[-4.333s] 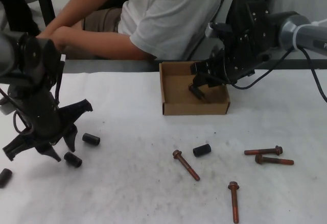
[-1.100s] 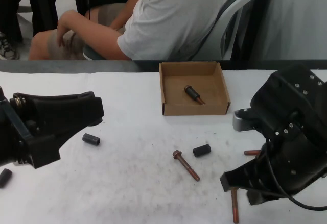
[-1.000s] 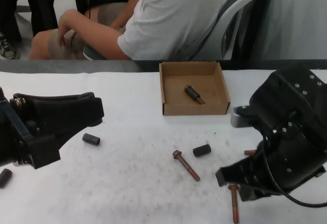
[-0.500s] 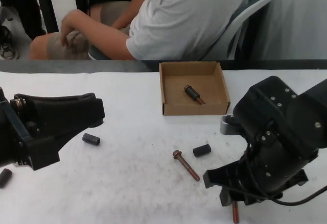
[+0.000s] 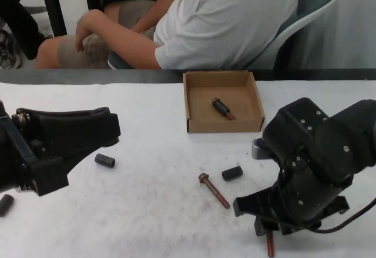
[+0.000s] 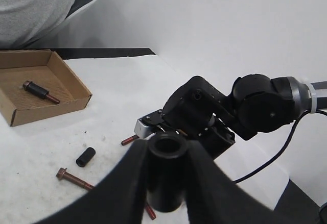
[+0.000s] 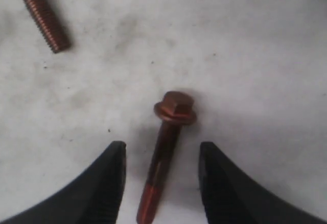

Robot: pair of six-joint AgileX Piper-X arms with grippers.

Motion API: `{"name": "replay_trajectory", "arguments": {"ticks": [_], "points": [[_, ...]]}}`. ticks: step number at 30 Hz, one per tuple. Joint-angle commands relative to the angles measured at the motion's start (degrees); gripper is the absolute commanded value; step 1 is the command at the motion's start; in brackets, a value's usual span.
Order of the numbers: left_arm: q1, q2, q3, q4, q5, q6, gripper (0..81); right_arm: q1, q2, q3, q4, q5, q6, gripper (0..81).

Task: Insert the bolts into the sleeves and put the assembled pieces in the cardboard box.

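My left gripper (image 6: 166, 148) is shut on a black sleeve (image 6: 166, 178), held upright above the bench's left side, bore up. At the front right, my right gripper (image 7: 161, 150) hangs open just above the bench, one finger on each side of a copper bolt (image 7: 167, 152) lying flat; its shank end pokes out below the right arm (image 5: 305, 176) as the bolt (image 5: 269, 246). The cardboard box (image 5: 223, 126) at the back centre holds one assembled piece (image 5: 222, 107).
A loose bolt (image 5: 214, 190) and a black sleeve (image 5: 232, 173) lie mid-bench. Two more sleeves (image 5: 104, 160) (image 5: 4, 204) rest near the left arm (image 5: 59, 140). Another bolt's threaded end (image 7: 43, 15) lies close to the right gripper. A seated person is behind the bench.
The right arm left the box after dropping the assembled piece, came to the front, then slid left and down over the bolt. The left arm rose with a sleeve and stays still.
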Motion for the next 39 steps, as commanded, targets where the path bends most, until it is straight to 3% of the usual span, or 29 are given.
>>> {"name": "replay_trajectory", "arguments": {"ticks": [1,7,28,30,36,39], "points": [[-0.2,0.0,-0.1,-0.7,0.5,0.0,0.8,-1.6,-0.1,-0.8,-0.9,1.3,-0.9,43.5],[-0.2,1.4,-0.1,-0.7,0.5,0.0,0.8,-3.1,-0.2,-1.2,-2.1,1.3,-1.1,43.5],[-0.2,1.5,-0.1,-0.7,0.5,0.0,0.8,-1.6,3.2,-1.2,-0.7,-2.9,1.3,42.8],[-0.2,1.5,-0.1,-0.7,0.5,0.0,0.8,-1.6,3.2,-1.2,-0.7,-2.9,1.3,36.6],[-0.2,1.5,-0.1,-0.7,0.5,0.0,0.8,-1.6,3.2,-1.2,0.3,-3.5,1.3,7.1],[-0.2,1.5,-0.1,-0.7,0.5,0.0,0.8,-1.6,3.2,-1.2,0.7,-3.5,1.3,0.1]]}}
